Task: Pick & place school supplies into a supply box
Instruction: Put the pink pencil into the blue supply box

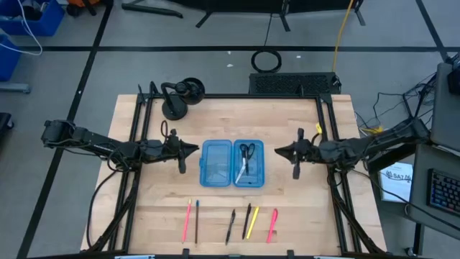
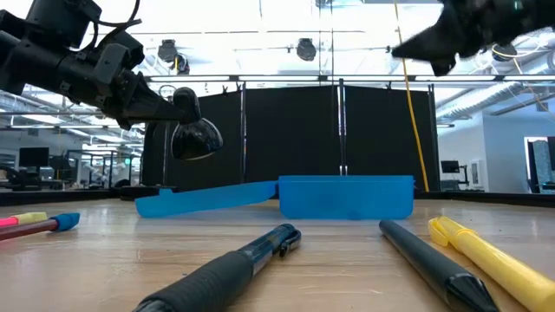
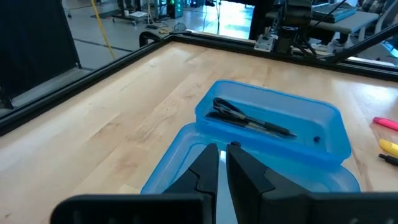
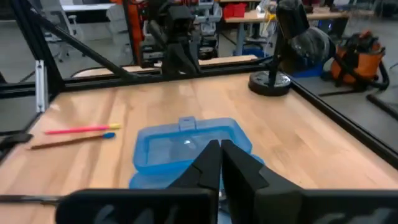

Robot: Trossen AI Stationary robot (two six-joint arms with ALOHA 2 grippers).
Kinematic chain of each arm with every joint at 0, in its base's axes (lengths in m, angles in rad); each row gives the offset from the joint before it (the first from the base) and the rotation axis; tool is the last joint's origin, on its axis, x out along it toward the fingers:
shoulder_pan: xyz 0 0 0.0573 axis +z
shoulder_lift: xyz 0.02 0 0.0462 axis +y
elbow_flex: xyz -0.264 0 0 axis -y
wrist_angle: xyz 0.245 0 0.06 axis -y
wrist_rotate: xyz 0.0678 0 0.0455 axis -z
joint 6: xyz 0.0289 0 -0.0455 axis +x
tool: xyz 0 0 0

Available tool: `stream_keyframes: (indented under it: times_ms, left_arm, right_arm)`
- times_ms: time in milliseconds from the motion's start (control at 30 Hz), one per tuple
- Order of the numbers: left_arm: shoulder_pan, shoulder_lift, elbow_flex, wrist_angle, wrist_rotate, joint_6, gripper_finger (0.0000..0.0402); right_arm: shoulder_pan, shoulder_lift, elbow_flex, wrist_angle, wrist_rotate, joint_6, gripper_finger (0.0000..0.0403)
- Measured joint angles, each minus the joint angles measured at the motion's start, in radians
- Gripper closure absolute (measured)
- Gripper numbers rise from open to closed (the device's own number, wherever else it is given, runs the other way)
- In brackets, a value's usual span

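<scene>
The open blue supply box [image 1: 232, 163] lies flat at the table's middle. Its right half [image 3: 323, 134] holds black-handled scissors [image 1: 246, 151] and a dark pen [image 3: 267, 127]; its left half [image 1: 215, 162] shows nothing inside. Several pens and pencils, pink [image 1: 187, 219], black [image 1: 231, 225] and yellow [image 1: 251, 224], lie in a row near the front edge. My left gripper [image 1: 195, 149] hovers shut just left of the box, above the table. My right gripper [image 1: 277, 152] hovers shut just right of it, higher up [image 2: 403, 49].
A round black lamp base [image 1: 175, 108] with its bent neck stands at the far left corner. A black frame rail [image 1: 230, 96] runs around the table's edges. Bare wood lies between the box and the row of pens.
</scene>
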Motion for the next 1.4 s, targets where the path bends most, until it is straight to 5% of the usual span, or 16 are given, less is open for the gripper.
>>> stream_keyframes:
  times_ms: [233, 400, 667, 1400]
  left_arm:
    - [0.000, 0.000, 0.000, 0.024, -0.121, -0.117, 0.0366]
    - [0.000, 0.000, 0.000, 0.022, -0.147, -0.097, 0.0366]
    - [0.000, 0.000, 0.000, 0.022, -0.149, -0.063, 0.0366]
    - [-0.010, 0.000, 0.000, -0.053, -0.135, -0.146, 0.0366]
  right_arm:
    - [0.000, -0.058, -0.186, 0.256, -0.178, -0.193, 0.0402]
    - [-0.024, -0.181, -0.229, 0.252, -0.131, -0.225, 0.0402]
    - [-0.021, -0.322, -0.229, 0.161, -0.235, -0.196, 0.0403]
    - [-0.010, -0.327, -0.417, 0.333, -0.235, -0.330, 0.0403]
